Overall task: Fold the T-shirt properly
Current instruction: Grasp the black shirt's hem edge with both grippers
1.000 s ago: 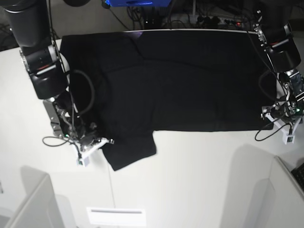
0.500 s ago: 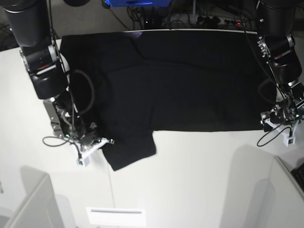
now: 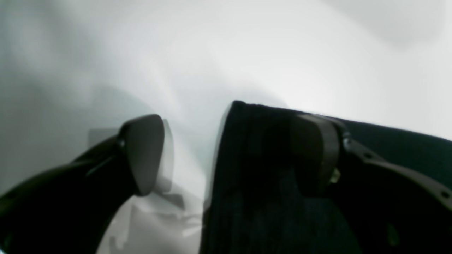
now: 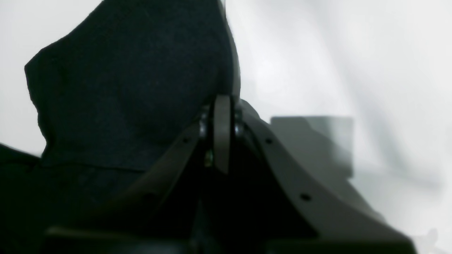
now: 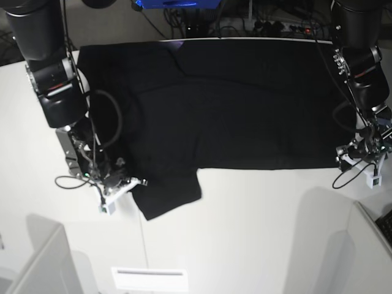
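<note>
Base view: right gripper [image 5: 131, 184] at 8 o'clock, shut, prob. pinching T-shirt [image 5: 233, 104] sleeve; left gripper [image 5: 358, 153] at 3 o'clock, wide apart, straddling hem corner.

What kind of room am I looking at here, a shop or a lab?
Most likely a robotics lab or test bench: two robot arms flank a white table with a black T-shirt spread on it, and a tangle of cables and power strips runs behind.

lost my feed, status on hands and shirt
Left hand open, straddling T-shirt corner. Right hand shut at sleeve edge. Shirt spread flat, nothing in the way.
</note>
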{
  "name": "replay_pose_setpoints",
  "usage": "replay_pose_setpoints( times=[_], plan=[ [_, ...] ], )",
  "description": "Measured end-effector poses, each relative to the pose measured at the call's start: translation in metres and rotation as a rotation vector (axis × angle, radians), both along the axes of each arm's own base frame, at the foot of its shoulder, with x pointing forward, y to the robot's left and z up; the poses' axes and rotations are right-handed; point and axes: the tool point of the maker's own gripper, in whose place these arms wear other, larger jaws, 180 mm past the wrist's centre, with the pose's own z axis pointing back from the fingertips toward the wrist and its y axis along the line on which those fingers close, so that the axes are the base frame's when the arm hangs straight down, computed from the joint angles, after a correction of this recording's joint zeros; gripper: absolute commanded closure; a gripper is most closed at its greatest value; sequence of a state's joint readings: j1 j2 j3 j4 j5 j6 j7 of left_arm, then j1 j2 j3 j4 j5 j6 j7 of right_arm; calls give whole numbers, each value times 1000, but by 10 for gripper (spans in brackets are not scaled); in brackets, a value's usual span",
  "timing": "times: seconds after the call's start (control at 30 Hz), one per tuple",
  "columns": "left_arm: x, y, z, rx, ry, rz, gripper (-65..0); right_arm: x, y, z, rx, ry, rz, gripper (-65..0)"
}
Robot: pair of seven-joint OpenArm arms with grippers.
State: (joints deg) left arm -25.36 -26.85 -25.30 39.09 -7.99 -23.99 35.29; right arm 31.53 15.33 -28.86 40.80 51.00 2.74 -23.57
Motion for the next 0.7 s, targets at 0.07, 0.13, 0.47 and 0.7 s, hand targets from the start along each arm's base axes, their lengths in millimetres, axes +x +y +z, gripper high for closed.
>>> replay_pose_setpoints(
  times=[0.07, 0.13, 0.47, 0.7],
  plan=[
    [0, 0, -1, 0, -5, 1, -527, 0, 0, 0, 1, 0, 0, 0],
    [1, 1, 0, 3, -14, 2, -466, 0, 0, 0, 0, 0, 0, 0],
    [4, -9, -3, -22, -33, 2, 0, -2, 0, -2, 2, -6, -2, 0],
    [7, -17, -3, -36, -42, -33, 0, -4, -11, -1, 91, 2, -93, 0]
  ],
)
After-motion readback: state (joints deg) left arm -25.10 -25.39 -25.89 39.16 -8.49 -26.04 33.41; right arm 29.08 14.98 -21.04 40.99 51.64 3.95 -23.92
